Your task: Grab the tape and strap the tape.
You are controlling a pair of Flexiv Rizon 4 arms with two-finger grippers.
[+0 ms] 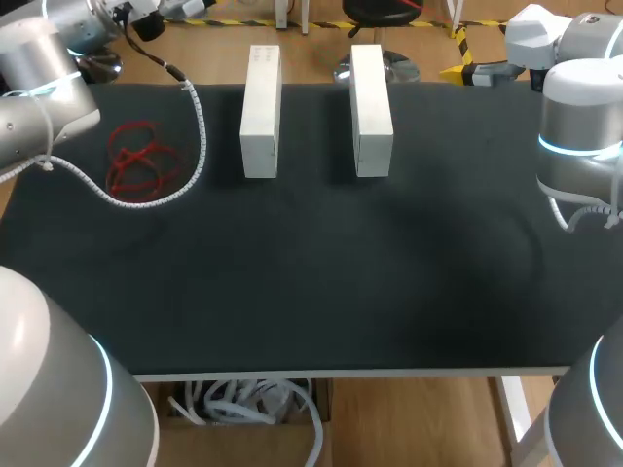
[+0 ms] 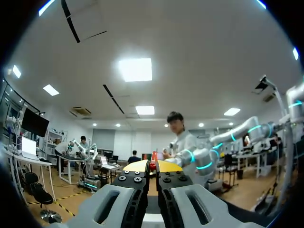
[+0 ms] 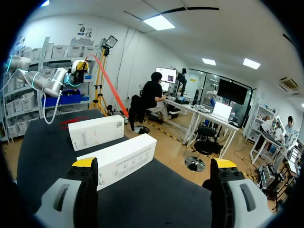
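The red tape (image 1: 141,161) lies in loose loops on the black table's left side, and it also shows in the right wrist view as the red tape (image 3: 73,121) beyond the boxes. My left gripper (image 2: 152,167) is raised off the table and points up into the room. It is shut, with a small red piece of the tape pinched between its yellow tips. From the right wrist view, the left gripper (image 3: 80,67) is high above the table's far end. My right gripper (image 3: 154,166) is open and empty over the table's right side, facing the white boxes.
Two long white boxes (image 1: 261,107) (image 1: 370,97) stand side by side at the back middle of the table (image 1: 321,282). A white coiled cable (image 1: 146,199) from my left arm drapes around the red loops. My right arm (image 1: 579,136) stands at the right edge.
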